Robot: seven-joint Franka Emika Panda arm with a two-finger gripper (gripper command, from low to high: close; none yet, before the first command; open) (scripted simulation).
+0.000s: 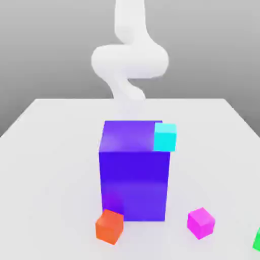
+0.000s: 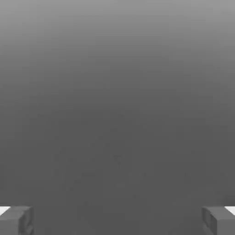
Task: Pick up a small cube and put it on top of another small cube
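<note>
Approach step, apparently: the gripper [image 2: 117, 220], jaws wide and empty, must next descend onto the small magenta cube [image 1: 201, 222] at the blue block's [image 1: 134, 183] four o'clock.

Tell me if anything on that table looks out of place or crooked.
Nothing is spilled or damaged. The one oddity: the cyan cube sits at the top corner of the big blue block, on the exterior view's right. The pink cube and orange cube rest on the table, slightly turned.

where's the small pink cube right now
In the exterior view the small pink cube sits on the table near the front, to the exterior view's right of the big blue-purple block, apart from it.
</note>
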